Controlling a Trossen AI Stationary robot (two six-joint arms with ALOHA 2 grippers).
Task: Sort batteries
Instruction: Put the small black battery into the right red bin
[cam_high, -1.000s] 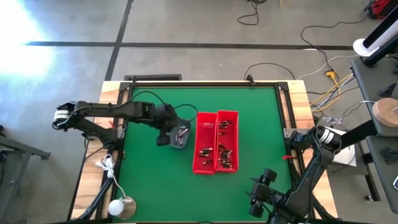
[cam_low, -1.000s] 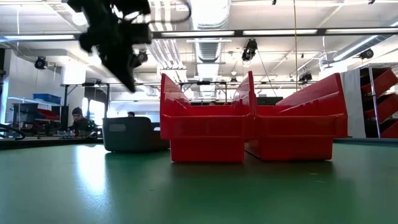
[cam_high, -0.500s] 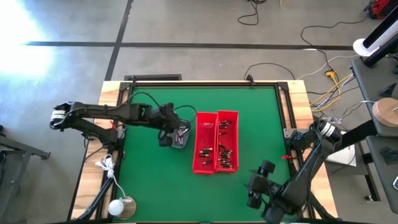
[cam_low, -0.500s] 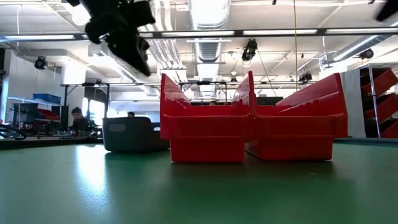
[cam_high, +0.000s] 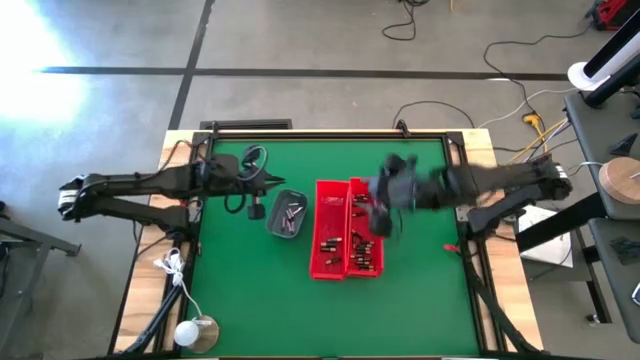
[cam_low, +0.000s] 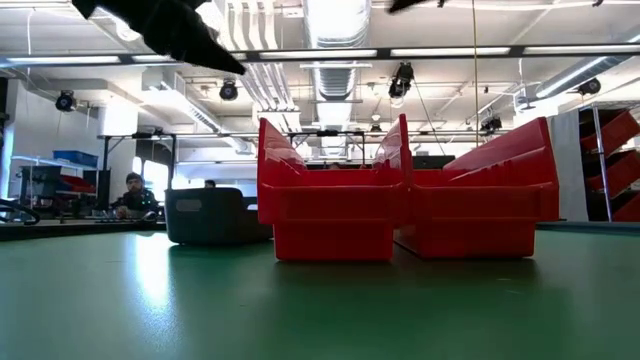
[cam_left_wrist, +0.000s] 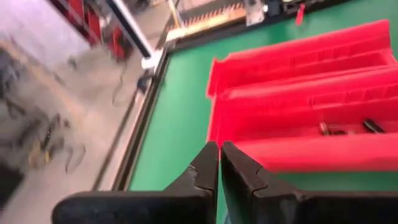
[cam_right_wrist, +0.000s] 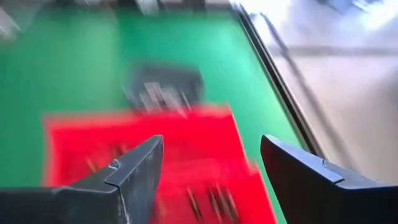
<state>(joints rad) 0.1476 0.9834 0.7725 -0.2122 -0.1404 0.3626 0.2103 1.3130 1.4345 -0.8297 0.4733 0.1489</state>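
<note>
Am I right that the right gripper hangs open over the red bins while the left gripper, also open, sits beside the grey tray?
Not quite: the left gripper is shut, its jaws pressed together in the left wrist view. The rest holds: the right gripper hangs open over the red bins, and the left one sits beside the grey tray.

Both arms were dark, near-black, built of slim tubular links with chunkier joint housings. Left arm (cam_high: 150, 183) ended in a pale whitish cap at its outer joint; a thin black cable looped off it near the wrist. Right arm (cam_high: 480, 182) looked the same dark finish, bulkier block at the wrist. Left gripper (cam_left_wrist: 220, 163) fingers were black, tapered, matte, with angular stepped edges. Right gripper (cam_right_wrist: 211, 163) fingers were broad dark grey wedges with bevelled edges; a small screw showed on one.
</note>
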